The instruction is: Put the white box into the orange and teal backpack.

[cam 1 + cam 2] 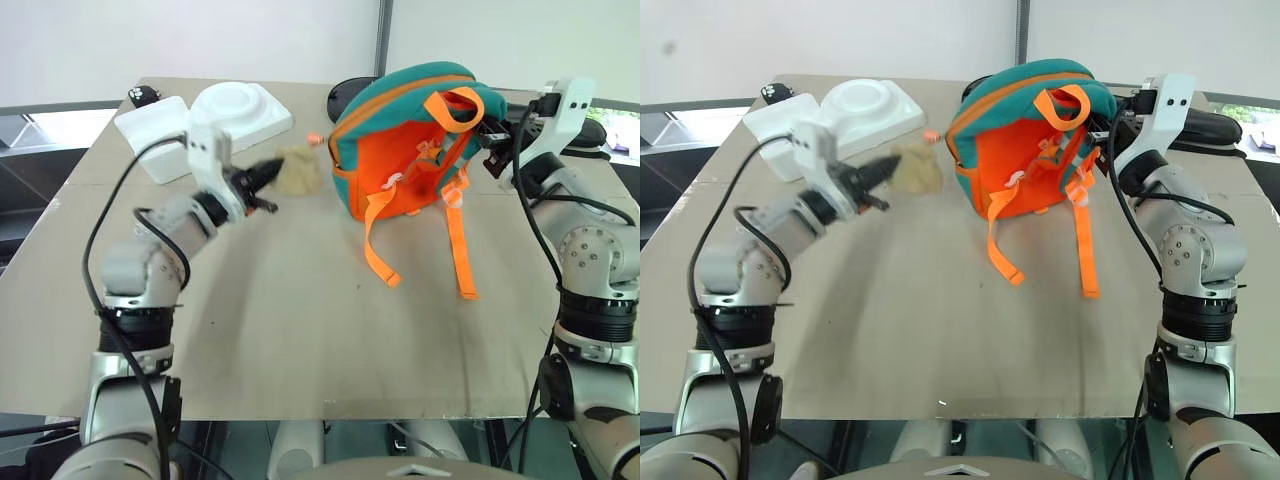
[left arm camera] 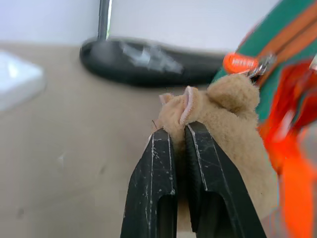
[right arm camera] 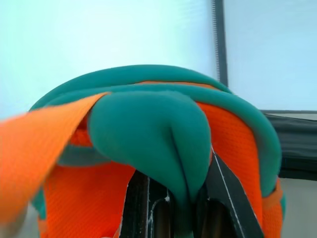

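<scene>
Backpack first: the orange and teal backpack (image 1: 415,140) stands propped upright on my table (image 1: 300,340), toward the far right, orange panel and loose orange straps (image 1: 455,250) facing me and trailing onto the tabletop. I have it held from the right — my right gripper (image 1: 492,138) is clamped on a fold of teal fabric at the pack's upper edge, and the right wrist view shows that fold (image 3: 148,144) pinched between the two black fingers. Behind the pack lies a long black bag (image 2: 148,62) at the table's far edge. Far left, the bulky white foam piece (image 1: 205,125) with its round hollow sits near the back corner, a small black object (image 1: 144,96) just beyond it. White box — I cannot make it out for certain among the white shapes there. Left of the pack, my left gripper (image 1: 268,178) is clenched on the beige plush charm (image 2: 223,129), fingers pressed together over the toy's edge, the charm just beside the pack's orange zipper tab (image 2: 240,62).
</scene>
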You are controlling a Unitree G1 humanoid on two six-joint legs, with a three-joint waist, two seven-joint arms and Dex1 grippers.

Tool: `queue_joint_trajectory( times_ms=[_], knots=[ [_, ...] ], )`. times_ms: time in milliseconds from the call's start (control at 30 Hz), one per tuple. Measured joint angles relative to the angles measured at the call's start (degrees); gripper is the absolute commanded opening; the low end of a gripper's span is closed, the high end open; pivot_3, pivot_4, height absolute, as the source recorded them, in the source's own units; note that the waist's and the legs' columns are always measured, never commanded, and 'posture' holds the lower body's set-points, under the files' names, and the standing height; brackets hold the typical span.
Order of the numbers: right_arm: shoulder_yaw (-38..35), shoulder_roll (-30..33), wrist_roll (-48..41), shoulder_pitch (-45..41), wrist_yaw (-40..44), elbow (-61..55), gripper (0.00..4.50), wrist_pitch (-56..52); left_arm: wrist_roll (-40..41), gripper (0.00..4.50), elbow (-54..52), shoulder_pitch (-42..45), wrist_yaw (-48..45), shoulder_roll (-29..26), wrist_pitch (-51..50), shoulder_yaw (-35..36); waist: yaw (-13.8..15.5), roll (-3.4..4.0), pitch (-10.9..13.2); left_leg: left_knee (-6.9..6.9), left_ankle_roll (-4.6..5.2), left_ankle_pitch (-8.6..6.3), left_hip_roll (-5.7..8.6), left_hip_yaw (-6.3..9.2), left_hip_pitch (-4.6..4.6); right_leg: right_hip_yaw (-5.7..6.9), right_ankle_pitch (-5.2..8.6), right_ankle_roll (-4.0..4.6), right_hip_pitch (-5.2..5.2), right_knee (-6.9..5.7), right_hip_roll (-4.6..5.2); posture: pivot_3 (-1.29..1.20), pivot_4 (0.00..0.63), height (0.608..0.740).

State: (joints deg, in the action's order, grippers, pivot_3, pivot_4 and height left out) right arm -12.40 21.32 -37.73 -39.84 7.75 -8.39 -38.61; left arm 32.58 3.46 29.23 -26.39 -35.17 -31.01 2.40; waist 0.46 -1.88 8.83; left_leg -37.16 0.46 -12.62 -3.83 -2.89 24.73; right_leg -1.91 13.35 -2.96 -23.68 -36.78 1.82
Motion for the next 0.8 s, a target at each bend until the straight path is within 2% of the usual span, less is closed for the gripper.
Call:
queue_joint_trajectory(
  times_ms=[133, 200, 333, 500, 567, 633, 667, 700, 733, 767, 800],
  knots=[
    [0.0, 0.4, -0.5, -0.1, -1.9, 1.9, 0.0, 0.0, -6.0, 0.05, 6.0, -0.5, 0.6, 3.4, 6.3, -3.7, 0.3, -0.01, 0.0, -0.08, 0.01, 0.0, -0.01, 0.01, -0.01, 0.02, -0.01, 0.0, 0.03, -0.03, 0.02, 0.0, 0.15, 0.74],
    [-0.7, 2.9, -0.7, -0.3, -2.0, 2.8, 0.0, 0.0, -10.0, 0.05, 11.9, 2.2, 1.8, 7.3, 11.3, -5.8, 0.6, 0.06, -0.1, -0.14, 0.03, 0.02, 0.09, 0.02, -0.01, 0.03, -0.01, -0.01, 0.08, -0.03, 0.09, 0.0, 0.15, 0.74],
    [-2.8, 5.3, -1.7, 1.0, -2.0, 1.8, 0.0, -0.6, -11.6, 0.05, 17.5, 5.1, 1.9, 13.2, 16.8, -6.3, 0.7, 0.04, -0.1, -0.16, 0.05, 0.02, 0.16, 0.04, 0.07, 0.03, -0.02, -0.03, 0.09, 0.02, 0.14, 0.0, 0.15, 0.74],
    [-3.4, 7.1, -4.9, 6.0, 0.4, -5.9, 0.0, -4.0, -10.6, 0.05, 15.8, 3.3, -0.2, 14.7, 19.0, -3.2, -0.7, 0.07, -0.1, 0.09, 0.05, 0.02, 0.14, 0.07, 0.04, -0.03, 0.03, -0.06, -0.01, 0.03, 0.1, 0.0, 0.15, 0.74],
    [-1.9, 9.6, -5.4, 8.6, 4.0, -9.9, 0.75, -4.9, -9.7, 0.0, 12.5, 0.9, -1.1, 14.6, 18.8, -1.4, -1.1, 0.08, -0.1, 0.17, 0.05, 0.01, 0.14, 0.08, 0.05, -0.03, 0.06, -0.09, -0.03, 0.06, 0.1, 0.0, 0.15, 0.74],
    [-0.2, 11.9, -5.4, 11.3, 7.5, -13.1, 1.43, -5.0, -8.2, 0.77, 8.9, -1.6, -2.8, 13.8, 17.6, 0.0, -1.3, 0.08, -0.1, 0.18, 0.04, 0.01, 0.13, 0.06, 0.05, -0.04, 0.07, -0.1, -0.02, 0.1, 0.11, 0.0, 0.15, 0.74],
    [0.5, 12.7, -5.4, 12.5, 9.0, -14.2, 1.98, -5.1, -7.4, 1.13, 6.9, -2.8, -3.8, 13.1, 16.7, 0.7, -1.3, 0.08, -0.1, 0.16, 0.04, 0.01, 0.13, 0.05, 0.03, -0.05, 0.07, -0.1, -0.02, 0.09, 0.12, 0.0, 0.15, 0.74],
    [0.6, 13.1, -5.5, 13.8, 10.4, -15.0, 2.55, -5.2, -6.3, 1.68, 5.0, -3.9, -4.6, 12.6, 15.5, 1.8, -1.3, 0.08, -0.1, 0.12, 0.04, 0.01, 0.13, 0.04, 0.03, -0.05, 0.06, -0.11, -0.01, 0.06, 0.12, 0.0, 0.15, 0.74],
    [0.6, 13.6, -5.6, 14.6, 11.3, -15.5, 2.94, -5.3, -5.6, 2.04, 3.8, -4.5, -4.9, 12.0, 14.8, 2.4, -1.2, 0.08, -0.1, 0.1, 0.05, 0.01, 0.13, 0.04, 0.03, -0.04, 0.06, -0.11, -0.01, 0.04, 0.13, 0.0, 0.15, 0.74],
    [0.2, 17.4, -6.6, 18.8, 15.3, -17.6, 3.54, -6.2, -3.3, 2.66, -1.4, -7.8, -6.8, 9.5, 12.3, 4.5, -1.1, 0.08, -0.1, 0.06, 0.05, 0.0, 0.13, 0.05, -0.01, -0.01, 0.06, -0.11, 0.06, 0.04, 0.17, 0.0, 0.15, 0.74],
    [0.2, 17.4, -6.6, 18.8, 15.3, -17.6, 3.81, -6.2, -3.3, 2.87, -1.4, -7.9, -6.8, 9.4, 12.2, 4.6, -1.1, 0.08, -0.1, 0.03, 0.05, 0.0, 0.14, 0.04, -0.04, -0.02, 0.06, -0.11, 0.08, 0.01, 0.17, 0.0, 0.15, 0.74]
  ],
)
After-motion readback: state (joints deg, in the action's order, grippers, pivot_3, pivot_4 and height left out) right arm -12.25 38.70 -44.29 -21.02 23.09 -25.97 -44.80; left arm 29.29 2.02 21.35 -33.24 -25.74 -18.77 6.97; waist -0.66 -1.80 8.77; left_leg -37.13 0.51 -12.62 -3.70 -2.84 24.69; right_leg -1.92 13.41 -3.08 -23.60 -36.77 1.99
